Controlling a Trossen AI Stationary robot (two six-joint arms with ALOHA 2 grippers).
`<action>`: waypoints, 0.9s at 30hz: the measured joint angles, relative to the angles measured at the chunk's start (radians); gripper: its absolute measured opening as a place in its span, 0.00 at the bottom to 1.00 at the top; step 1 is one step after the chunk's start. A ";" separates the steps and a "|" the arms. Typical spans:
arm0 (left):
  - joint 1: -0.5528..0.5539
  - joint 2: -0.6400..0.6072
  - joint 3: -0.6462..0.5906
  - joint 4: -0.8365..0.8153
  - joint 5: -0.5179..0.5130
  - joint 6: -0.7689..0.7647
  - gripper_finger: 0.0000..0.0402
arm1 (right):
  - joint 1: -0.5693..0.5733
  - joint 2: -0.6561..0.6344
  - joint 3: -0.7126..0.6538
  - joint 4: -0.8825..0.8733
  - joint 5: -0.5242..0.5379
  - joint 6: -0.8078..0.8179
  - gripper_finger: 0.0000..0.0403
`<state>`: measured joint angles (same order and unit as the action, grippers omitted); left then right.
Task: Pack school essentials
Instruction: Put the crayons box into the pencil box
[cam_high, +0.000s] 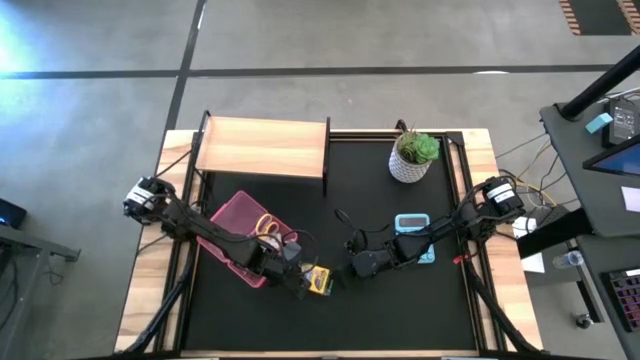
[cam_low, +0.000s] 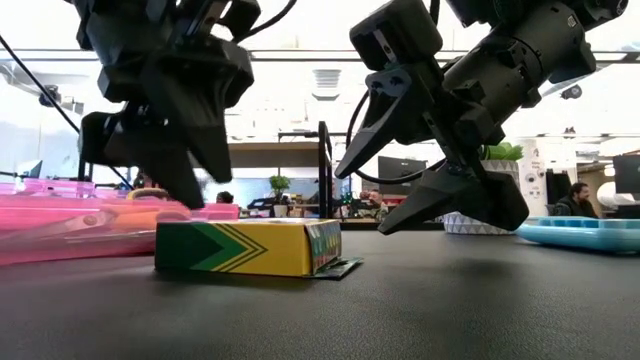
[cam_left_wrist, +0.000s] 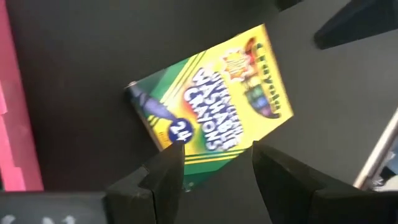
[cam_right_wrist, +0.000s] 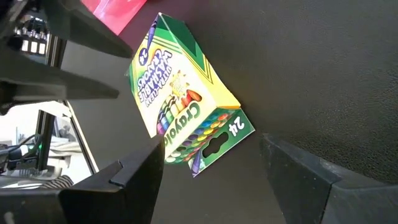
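Note:
The yellow-green crayon box (cam_high: 318, 282) lies flat on the black mat near the table's front edge, and its end flap (cam_right_wrist: 231, 132) hangs open. My left gripper (cam_left_wrist: 214, 152) stands open just above the box's near-left end, with a finger on either side and the fingertips slanting down. My right gripper (cam_right_wrist: 211, 143) is open wide a little to the right of the box (cam_low: 250, 247), above the mat and pointing at the flap end. A pink case (cam_high: 240, 235) lies open to the left of the box, with yellow-handled scissors (cam_high: 268, 224) in it.
A light-blue flat thing (cam_high: 412, 235) lies under the right arm. A potted green plant (cam_high: 413, 155) stands at the far right. A wooden shelf on a black frame (cam_high: 262, 145) stands along the far edge. Bare mat lies at the front centre and front right.

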<state>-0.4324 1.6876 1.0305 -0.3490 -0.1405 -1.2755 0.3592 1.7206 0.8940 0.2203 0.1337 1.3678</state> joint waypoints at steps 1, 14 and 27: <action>0.000 -0.001 0.006 0.001 -0.002 0.003 0.43 | 0.000 0.000 0.000 0.001 0.000 -0.001 0.62; -0.001 0.041 0.003 0.001 0.002 0.001 0.43 | 0.000 0.000 0.000 0.002 0.000 -0.005 0.62; -0.003 0.035 0.002 -0.055 0.012 0.000 0.43 | -0.014 0.000 -0.002 0.060 -0.001 -0.001 0.62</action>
<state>-0.4355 1.7226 1.0327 -0.4037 -0.1287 -1.2758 0.3450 1.7206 0.8925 0.2806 0.1326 1.3664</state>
